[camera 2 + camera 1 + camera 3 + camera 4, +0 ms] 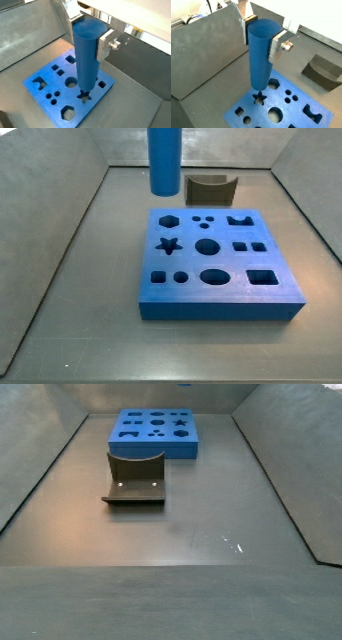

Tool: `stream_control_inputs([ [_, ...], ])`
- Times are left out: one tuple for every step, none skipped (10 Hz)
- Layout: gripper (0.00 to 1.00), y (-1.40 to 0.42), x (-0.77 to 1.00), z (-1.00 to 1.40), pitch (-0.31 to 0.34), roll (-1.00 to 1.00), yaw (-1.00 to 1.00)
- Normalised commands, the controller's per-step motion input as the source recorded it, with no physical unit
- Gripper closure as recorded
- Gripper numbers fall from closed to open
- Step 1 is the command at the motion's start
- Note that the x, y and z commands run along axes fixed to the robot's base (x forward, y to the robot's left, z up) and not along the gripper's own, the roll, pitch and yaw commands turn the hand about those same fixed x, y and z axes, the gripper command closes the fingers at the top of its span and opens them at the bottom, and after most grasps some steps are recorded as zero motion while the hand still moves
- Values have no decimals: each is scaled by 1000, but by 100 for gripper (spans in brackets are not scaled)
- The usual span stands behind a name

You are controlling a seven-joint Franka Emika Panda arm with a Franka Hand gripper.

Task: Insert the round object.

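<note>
The round object, a bright blue cylinder rod [260, 55], hangs upright between my gripper's [259, 42] silver fingers [275, 50], which are shut on its upper part; it shows the same way in the other wrist view [87, 55], gripper [88, 39]. In both wrist views its lower end lines up near the star-shaped hole [258, 98] of the flat blue block [314, 120]. In a side view the rod [163, 163] hangs well above the floor, behind the block [221, 303]; the gripper is out of frame there. A round hole [207, 247] lies mid-block.
A small dark olive arch-shaped block [210, 190] stands just behind the blue block, also seen in a wrist view [323, 70] and in a side view [135, 479]. Grey walls [54, 188] enclose the grey floor [187, 544] on all sides.
</note>
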Motion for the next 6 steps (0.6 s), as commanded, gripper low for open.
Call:
stream_control_inputs([
  [100, -143, 1000, -1000, -1, 0, -46],
  [100, -169, 1000, -1000, 0, 0, -20],
  [100, -186, 1000, -966, 0, 0, 0],
  [100, -9, 1000, -820, 113, 80, 0],
  [100, 0, 1000, -586, 163, 144, 0],
  [100, 0, 1000, -506, 141, 180, 0],
])
